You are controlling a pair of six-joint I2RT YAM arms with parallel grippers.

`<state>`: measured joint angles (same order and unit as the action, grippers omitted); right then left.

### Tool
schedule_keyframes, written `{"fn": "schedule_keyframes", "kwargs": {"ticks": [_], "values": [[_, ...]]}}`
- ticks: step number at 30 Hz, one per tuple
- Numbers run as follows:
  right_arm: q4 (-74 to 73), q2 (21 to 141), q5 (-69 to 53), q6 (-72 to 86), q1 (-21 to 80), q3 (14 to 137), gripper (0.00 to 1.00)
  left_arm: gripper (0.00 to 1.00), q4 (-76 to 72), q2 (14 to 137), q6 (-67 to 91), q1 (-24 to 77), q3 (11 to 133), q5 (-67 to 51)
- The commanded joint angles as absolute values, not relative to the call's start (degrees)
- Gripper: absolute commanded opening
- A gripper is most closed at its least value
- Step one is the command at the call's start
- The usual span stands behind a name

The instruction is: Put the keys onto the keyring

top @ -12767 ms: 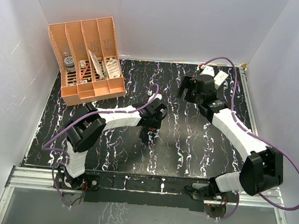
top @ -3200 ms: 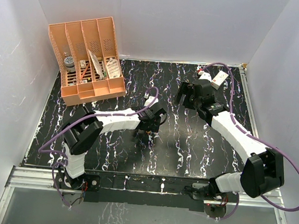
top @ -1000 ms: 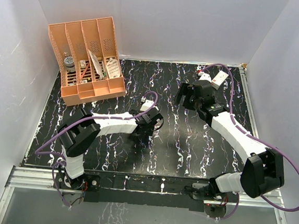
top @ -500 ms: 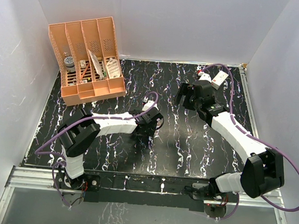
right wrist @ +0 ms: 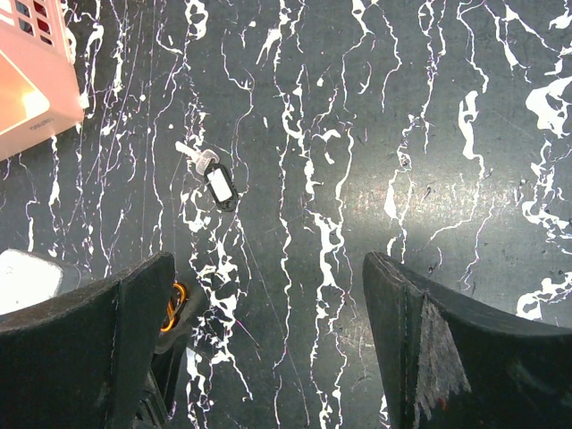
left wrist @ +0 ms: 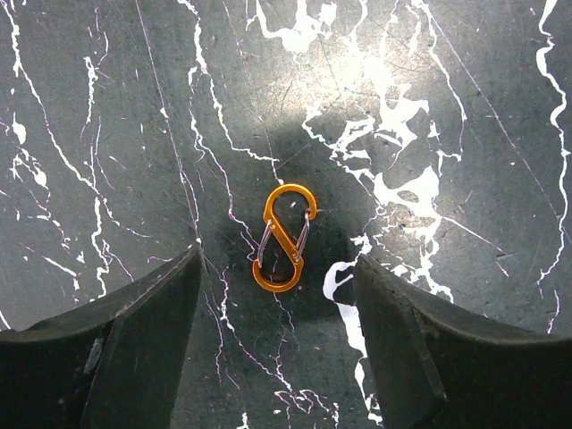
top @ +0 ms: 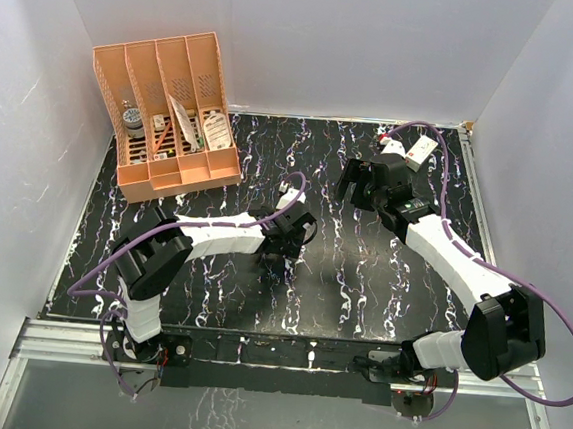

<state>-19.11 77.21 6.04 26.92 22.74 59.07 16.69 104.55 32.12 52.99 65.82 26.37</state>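
Note:
The keyring, a small orange S-shaped clip, lies flat on the black marbled table. My left gripper hangs open right over it. Its two dark fingers stand either side of the clip's lower loop without touching it. In the right wrist view the keyring peeks out beside the left arm's finger. The keys, a small dark piece with a white label and a silvery end, lie apart on the table, beyond my open, empty right gripper. Seen from above, the left gripper is mid-table and the right gripper is further back.
A large orange slotted organizer with small items stands at the back left, and its corner shows in the right wrist view. A white box with a red mark lies at the back right. White walls enclose the table.
The left wrist has shifted slightly to the right over the keyring and its jaws have opened wider. The right arm has stayed put.

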Motion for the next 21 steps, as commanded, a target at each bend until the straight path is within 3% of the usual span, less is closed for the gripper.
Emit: {"fn": "schedule_keyframes", "kwargs": {"ticks": [1, 21], "values": [[-16.4, 75.1, 6.3, 25.9, 22.5, 59.9, 0.85, 0.66, 16.7, 104.6, 31.3, 53.0, 67.0, 26.6], [-16.5, 74.8, 6.5, 25.9, 22.5, 59.3, 0.85, 0.6, 13.8, 103.2, 31.9, 50.4, 63.1, 23.9]]}}
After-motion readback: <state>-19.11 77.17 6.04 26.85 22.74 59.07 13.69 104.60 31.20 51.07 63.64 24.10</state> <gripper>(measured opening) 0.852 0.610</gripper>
